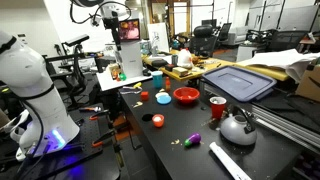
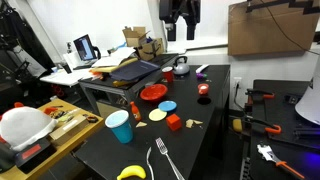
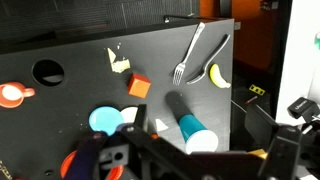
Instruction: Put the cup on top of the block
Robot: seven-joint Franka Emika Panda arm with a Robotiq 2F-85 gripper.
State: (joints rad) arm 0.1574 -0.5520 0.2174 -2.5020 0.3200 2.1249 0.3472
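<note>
— Judging the stage: is the cup in hand?

— No. The small orange-red cup (image 2: 203, 90) sits upright on the dark worktop (image 2: 205, 140), apart from the red block (image 2: 173, 122) and at about 1 o'clock from it in an exterior view. In the wrist view the cup (image 3: 10, 95) is at the far left edge, at 9 o'clock from the block (image 3: 139, 87).

— And the end effector?

— The end effector (image 2: 181, 30) hangs high above the worktop and carries nothing. Its fingers are wide apart.

— So which step is this?

— The first, I'd judge: the approach to the cup, not yet begun.

— What does the next move call for?

— Travelling over to the cup, then descending with the fingers spread enough to straddle its rim before closing. After the lift, the cup must be centred carefully, since the block looks about as wide as the cup. The yellow disc (image 2: 157, 116) at 9 o'clock from the block and the light blue cup (image 2: 120, 126) beyond it are best kept clear of.
</note>
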